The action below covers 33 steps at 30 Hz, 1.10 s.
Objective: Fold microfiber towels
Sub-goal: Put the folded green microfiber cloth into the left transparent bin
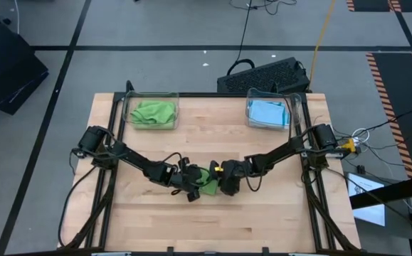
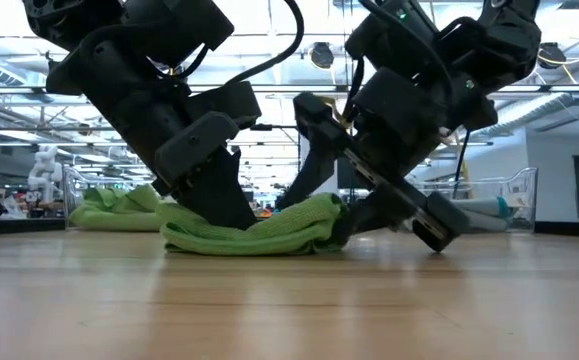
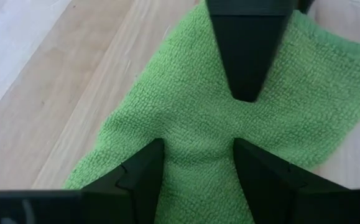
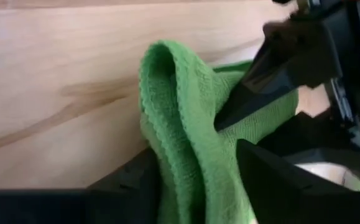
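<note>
A lime green microfiber towel [image 1: 207, 178] lies bunched at the middle of the table, its underside on the wood [image 2: 259, 240]. My left gripper [image 3: 198, 149] comes at it from the table's left and my right gripper [image 4: 192, 162] from the right. They meet over the towel, and each is part open over a part of it. In the left wrist view a right finger [image 3: 248, 56] presses into the cloth just beyond my left fingers. The high view hides most of the towel under the two grippers. My left gripper is part open over the green towel [image 3: 195, 168], slanting down from the table's left. The cloth fills the gap between the fingers and spreads wide beyond them, lying on the table. The number of layers does not show. My right gripper has a folded, hemmed edge of the towel [image 4: 180, 155] between its two fingers, slanting down from the table's right. That fold stands up as a hump [image 2: 324, 215] while the remainder of the towel lies on the table.
At the far left a clear bin [image 1: 152, 112] holds green towels; at the far right another clear bin [image 1: 268, 112] holds light blue ones. Bare wood lies along the table's near side [image 1: 206, 227].
</note>
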{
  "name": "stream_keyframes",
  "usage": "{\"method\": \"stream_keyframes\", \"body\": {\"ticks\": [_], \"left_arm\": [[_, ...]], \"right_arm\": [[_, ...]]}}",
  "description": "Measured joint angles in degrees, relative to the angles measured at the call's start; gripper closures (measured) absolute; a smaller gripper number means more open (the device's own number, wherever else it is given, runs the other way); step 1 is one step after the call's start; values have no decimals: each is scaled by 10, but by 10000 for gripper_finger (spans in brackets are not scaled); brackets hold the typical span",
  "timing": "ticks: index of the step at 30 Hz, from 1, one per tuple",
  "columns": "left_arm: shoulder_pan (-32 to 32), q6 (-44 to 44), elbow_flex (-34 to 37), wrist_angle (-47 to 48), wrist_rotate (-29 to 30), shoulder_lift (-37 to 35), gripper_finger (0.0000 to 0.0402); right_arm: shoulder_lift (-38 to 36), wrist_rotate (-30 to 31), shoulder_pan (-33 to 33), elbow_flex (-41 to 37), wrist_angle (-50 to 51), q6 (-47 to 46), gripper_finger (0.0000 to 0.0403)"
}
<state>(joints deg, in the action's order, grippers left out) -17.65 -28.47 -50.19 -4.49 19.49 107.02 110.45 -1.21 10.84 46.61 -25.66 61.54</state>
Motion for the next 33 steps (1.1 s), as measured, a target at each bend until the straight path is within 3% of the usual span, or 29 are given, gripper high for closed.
{"method": "stream_keyframes", "body": {"ticks": [9, 13, 17, 21, 28, 33], "left_arm": [[0, -1, 0, -2, -2, -7, 202], [-4, -1, 2, 24, 7, -55, 202], [-23, 18, 1, 17, 94, -110, 197], [-56, 75, 1, -24, 169, -118, 162], [-87, 148, 0, -90, 243, -36, 65], [-88, 216, 0, -112, 311, 21, 36]], "right_arm": [[1, 12, -1, -1, 1, -59, 387], [-3, 10, -9, -1, 1, -131, 381], [-17, 8, -25, -3, 4, -204, 391], [-34, 10, -45, -3, 11, -252, 393], [-53, -61, -99, -3, 8, -338, 391], [-70, -124, -138, -2, 10, -412, 391]]}}
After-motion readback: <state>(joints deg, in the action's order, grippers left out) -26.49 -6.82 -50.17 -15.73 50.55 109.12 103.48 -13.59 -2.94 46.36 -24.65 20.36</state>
